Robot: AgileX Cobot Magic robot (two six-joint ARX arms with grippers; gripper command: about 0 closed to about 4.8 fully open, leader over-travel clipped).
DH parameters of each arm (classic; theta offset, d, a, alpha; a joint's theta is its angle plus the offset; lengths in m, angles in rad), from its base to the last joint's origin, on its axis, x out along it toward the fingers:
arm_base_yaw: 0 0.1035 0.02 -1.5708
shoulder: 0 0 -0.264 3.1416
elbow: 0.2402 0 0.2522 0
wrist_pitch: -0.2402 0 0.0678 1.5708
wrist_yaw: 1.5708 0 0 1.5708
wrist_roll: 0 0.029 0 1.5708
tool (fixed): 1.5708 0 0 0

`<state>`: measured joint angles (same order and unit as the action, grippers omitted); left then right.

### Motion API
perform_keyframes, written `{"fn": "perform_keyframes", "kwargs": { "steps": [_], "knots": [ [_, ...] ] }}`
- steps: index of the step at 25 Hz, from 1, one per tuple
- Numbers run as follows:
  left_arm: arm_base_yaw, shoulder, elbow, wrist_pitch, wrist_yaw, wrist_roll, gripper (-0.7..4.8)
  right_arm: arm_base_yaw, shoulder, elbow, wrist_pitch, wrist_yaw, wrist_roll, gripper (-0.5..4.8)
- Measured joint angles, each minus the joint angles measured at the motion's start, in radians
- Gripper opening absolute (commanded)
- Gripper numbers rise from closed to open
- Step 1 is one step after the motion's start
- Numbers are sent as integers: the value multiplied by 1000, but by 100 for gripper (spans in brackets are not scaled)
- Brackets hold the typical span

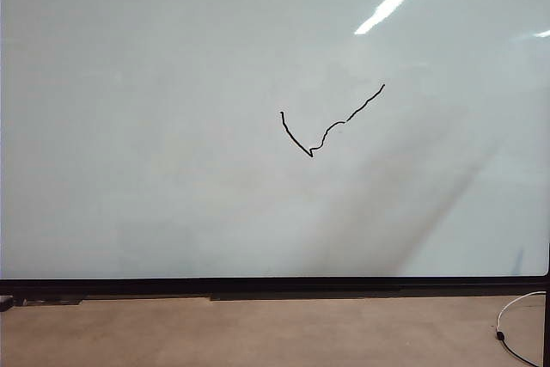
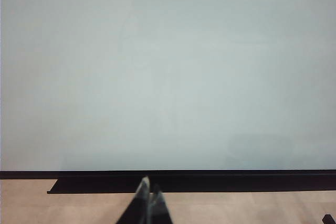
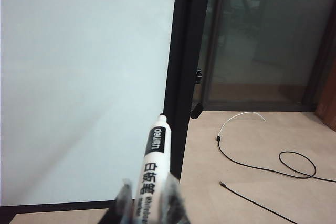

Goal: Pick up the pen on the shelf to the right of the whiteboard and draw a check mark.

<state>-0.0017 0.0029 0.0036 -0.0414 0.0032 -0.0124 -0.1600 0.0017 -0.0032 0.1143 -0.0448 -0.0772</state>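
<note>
Left hand (image 2: 148, 195) closed, right hand (image 3: 149, 195) clamped

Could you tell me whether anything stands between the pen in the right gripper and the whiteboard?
Nothing visible does. The right gripper is shut on the pen, whose tip points past the whiteboard near its black frame, with only open air between. The check mark is already drawn. The left gripper is shut, holding nothing.

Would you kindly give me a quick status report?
Right gripper shut on pen, off the whiteboard. Left gripper shut, empty. Check mark drawn. Nothing obstructing.
</note>
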Motion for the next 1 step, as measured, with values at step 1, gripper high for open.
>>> {"fn": "perform_keyframes", "kwargs": {
  "steps": [1],
  "knots": [
    [0, 0, 0, 0, 0, 0, -4, 0, 0, 0, 0, 0, 0, -3]
  ]
}}
